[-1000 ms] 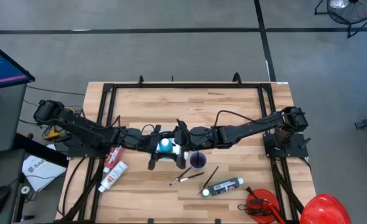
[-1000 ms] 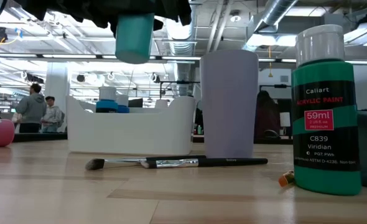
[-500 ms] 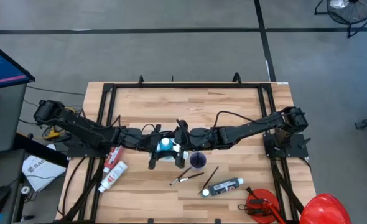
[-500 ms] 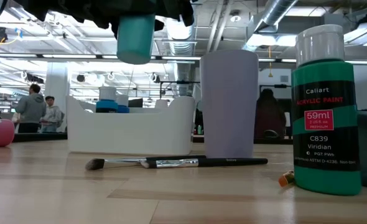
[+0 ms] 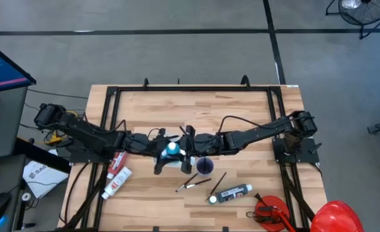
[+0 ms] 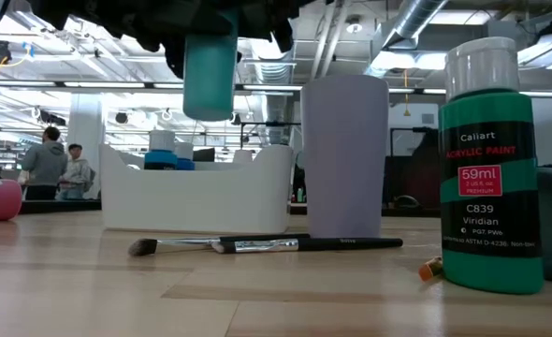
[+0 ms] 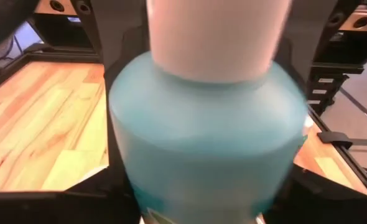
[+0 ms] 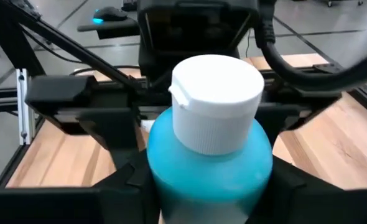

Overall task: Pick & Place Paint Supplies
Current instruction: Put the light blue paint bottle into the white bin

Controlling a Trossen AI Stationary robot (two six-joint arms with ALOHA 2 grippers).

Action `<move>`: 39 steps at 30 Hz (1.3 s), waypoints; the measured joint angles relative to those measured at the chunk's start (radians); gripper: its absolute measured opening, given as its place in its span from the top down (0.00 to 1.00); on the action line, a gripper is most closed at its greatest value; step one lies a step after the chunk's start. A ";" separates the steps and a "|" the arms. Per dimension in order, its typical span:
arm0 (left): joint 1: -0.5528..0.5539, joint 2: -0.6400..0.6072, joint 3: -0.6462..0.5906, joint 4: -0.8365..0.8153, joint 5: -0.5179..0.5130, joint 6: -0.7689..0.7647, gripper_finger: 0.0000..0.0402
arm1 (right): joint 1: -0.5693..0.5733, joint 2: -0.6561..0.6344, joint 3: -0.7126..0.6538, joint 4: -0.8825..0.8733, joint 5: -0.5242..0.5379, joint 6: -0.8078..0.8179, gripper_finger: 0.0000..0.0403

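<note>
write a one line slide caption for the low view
A teal paint bottle hangs above the table while a brush, a lilac cup, a white bin and a green paint bottle sit below.

A lilac cup (image 5: 205,166) stands upright near the middle of the wooden table (image 5: 241,109), toward its front edge; in the low view the cup (image 6: 344,157) rises in front of a white tray (image 6: 196,192). At the front right corner lies a red tool with a black handle (image 5: 272,212), and just beyond that corner sits a red dome (image 5: 337,216). Off the left edge are a monitor (image 5: 3,64) and a white box (image 5: 38,175). People (image 6: 59,168) stand in the room behind.
</note>
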State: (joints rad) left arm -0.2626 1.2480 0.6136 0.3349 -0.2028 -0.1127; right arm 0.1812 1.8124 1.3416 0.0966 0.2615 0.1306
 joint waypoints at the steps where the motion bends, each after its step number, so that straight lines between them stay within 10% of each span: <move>1: 0.000 -0.001 0.000 -0.005 0.001 -0.001 0.37 | 0.000 0.000 0.000 -0.004 0.003 0.001 0.58; 7: -0.006 -0.049 0.000 -0.116 0.000 -0.028 0.24 | 0.000 -0.001 0.000 -0.038 0.007 0.017 0.46; 14: -0.036 -0.235 -0.003 -0.263 0.002 -0.071 0.17 | -0.007 -0.007 -0.001 -0.053 0.013 0.001 0.55; 39: -0.219 -0.352 -0.004 -0.274 -0.148 -0.019 0.18 | -0.055 -0.007 -0.135 -0.063 0.106 0.095 0.52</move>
State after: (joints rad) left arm -0.4812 0.8955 0.6094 0.0612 -0.3508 -0.1315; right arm 0.1264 1.8057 1.2064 0.0332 0.3679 0.2261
